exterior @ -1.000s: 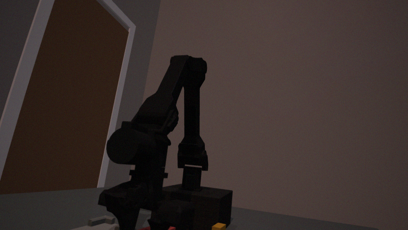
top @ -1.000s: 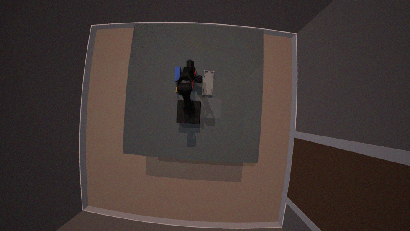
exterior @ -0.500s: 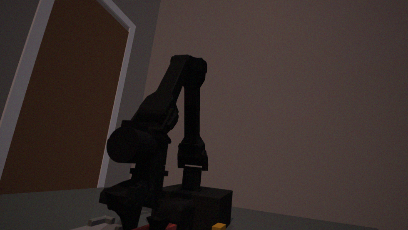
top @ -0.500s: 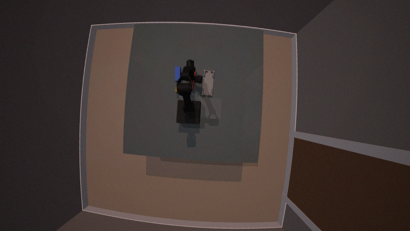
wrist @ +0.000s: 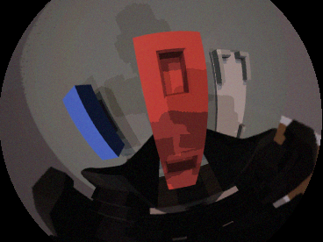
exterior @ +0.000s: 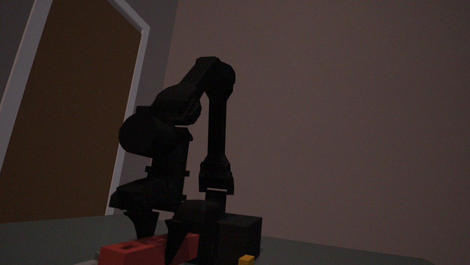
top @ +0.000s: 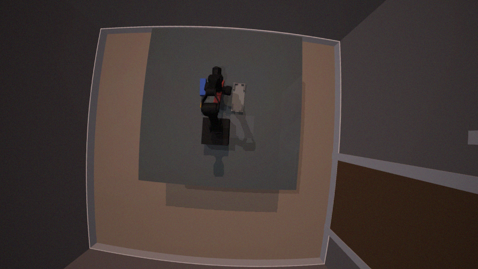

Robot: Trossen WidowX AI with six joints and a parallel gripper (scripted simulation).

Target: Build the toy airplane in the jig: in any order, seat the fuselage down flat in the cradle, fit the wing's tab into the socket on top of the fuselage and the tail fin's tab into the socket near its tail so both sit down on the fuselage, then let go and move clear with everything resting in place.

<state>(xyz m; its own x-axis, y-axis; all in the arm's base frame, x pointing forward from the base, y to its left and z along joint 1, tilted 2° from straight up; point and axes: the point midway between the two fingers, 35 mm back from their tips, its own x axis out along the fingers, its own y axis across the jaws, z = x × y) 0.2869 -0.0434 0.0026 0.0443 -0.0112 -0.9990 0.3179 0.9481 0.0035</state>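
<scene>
My gripper (exterior: 156,248) (wrist: 181,138) is shut on the red fuselage (top: 217,97) (exterior: 111,256) (wrist: 193,101), with one finger on each long side. The fuselage is held above the table, its two sockets facing up; its underside is out of view. The grey cradle (top: 238,96) (wrist: 233,88) lies beside it, to the right in the wrist view, with nothing in it. The blue wing (top: 203,86) (wrist: 89,127) is to the left of the fuselage. A small yellow part (top: 201,105) (exterior: 246,259), apparently the tail fin, is near the arm's base, mostly hidden in the top view.
The arm's black base (top: 215,137) (exterior: 240,236) stands on the grey-green table (top: 267,150), close behind the parts. The arm covers part of the fuselage in the top view. The arm's shadow falls across the cradle and the table.
</scene>
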